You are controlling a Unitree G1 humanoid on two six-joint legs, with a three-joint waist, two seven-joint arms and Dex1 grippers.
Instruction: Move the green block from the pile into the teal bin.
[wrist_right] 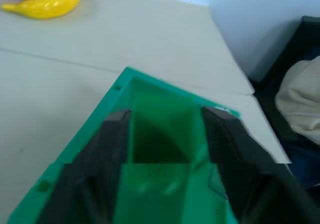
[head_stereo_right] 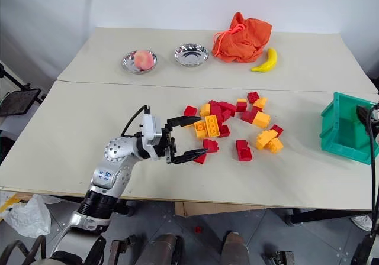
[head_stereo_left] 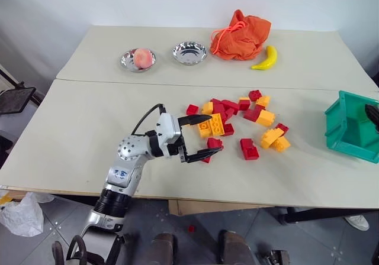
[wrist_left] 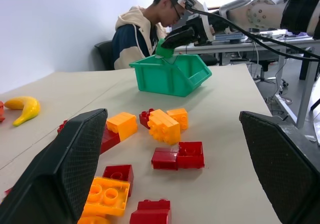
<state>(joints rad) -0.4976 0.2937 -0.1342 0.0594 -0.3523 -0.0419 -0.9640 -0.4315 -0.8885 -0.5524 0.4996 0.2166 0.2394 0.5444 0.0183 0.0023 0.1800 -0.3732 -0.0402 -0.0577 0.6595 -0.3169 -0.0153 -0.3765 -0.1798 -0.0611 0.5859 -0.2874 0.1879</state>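
Observation:
The pile [head_stereo_left: 265, 118] of red and yellow-orange bricks lies right of the table's middle. My left gripper [head_stereo_left: 214, 135] hovers open at the pile's left edge, fingers level, nothing between them. The teal bin [head_stereo_left: 339, 129] stands at the table's right edge. My right gripper [wrist_left: 172, 41] hangs just above the bin's open top. The green block [wrist_left: 164, 50] sits at its fingertips, and the jaws are opening. In the right wrist view the green block [wrist_right: 155, 189] fills the gap between the two fingers [wrist_right: 95, 159], with the bin's inside below.
On the far table stand two steel bowls, one [head_stereo_left: 138, 60] holding a peach and one [head_stereo_left: 189, 52] empty. An orange cloth bag [head_stereo_left: 240, 35] and a banana [head_stereo_left: 266, 58] lie beside them. A person [wrist_left: 142, 29] sits at a desk beyond the bin.

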